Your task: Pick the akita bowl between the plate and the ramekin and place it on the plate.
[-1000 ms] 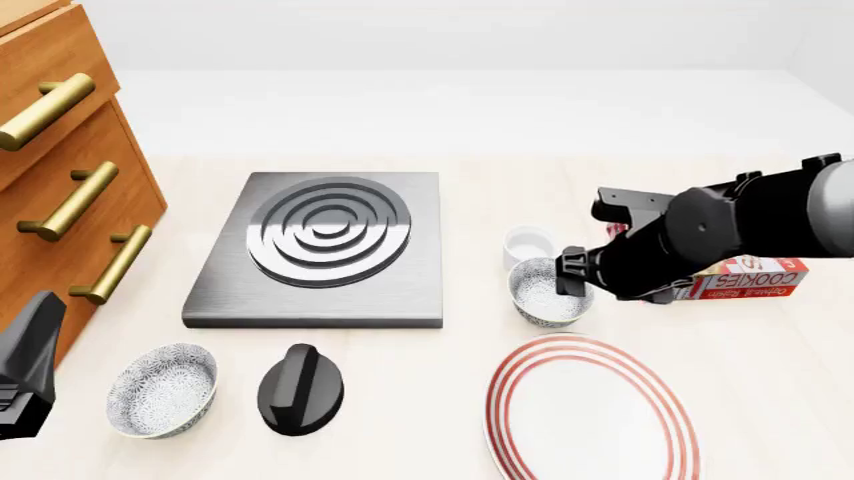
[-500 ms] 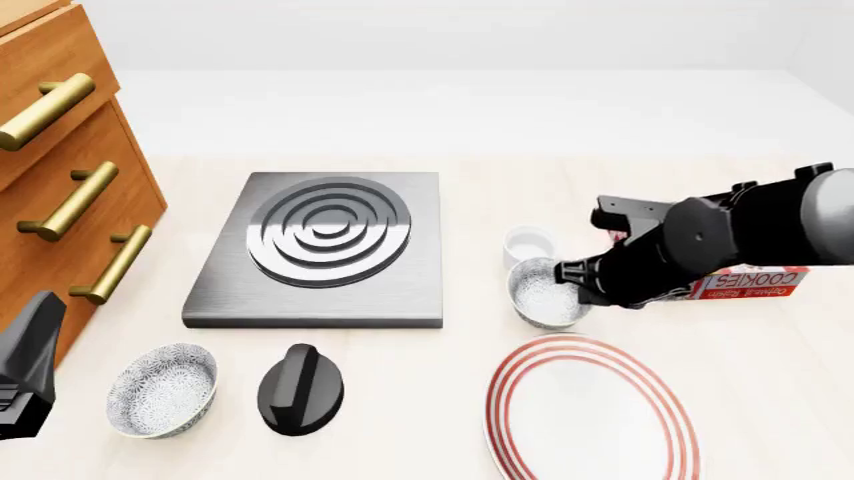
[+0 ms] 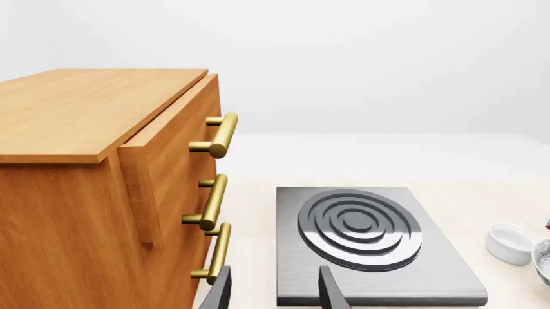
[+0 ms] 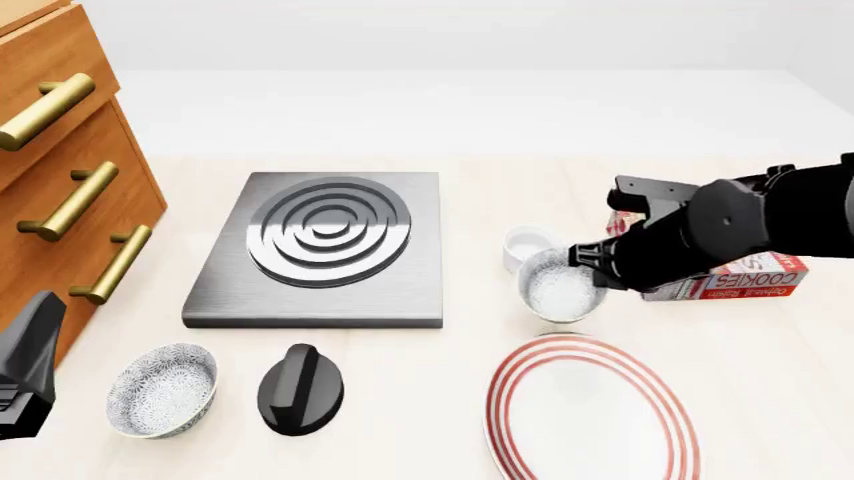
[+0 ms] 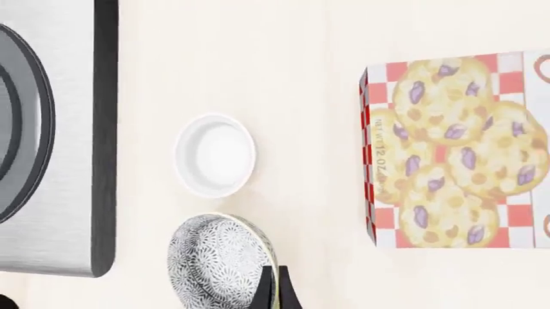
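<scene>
At centre right of the front view: the akita bowl point(image 4: 561, 285), tilted, its rim pinched between the jaws of the right gripper point(image 4: 589, 264), just in front of the ramekin point(image 4: 529, 245) and above the far edge of the plate point(image 4: 590, 412) at lower right. Behind the right arm: a cookie box point(image 4: 747, 278). Centre: a grey burner slab point(image 4: 320, 250). Lower left: a second patterned bowl point(image 4: 163, 388) beside a black knob point(image 4: 300, 388). Left edge: a wooden drawer cabinet point(image 4: 60, 160). Left gripper point(image 3: 273, 293): jaws apart, holding nothing.
</scene>
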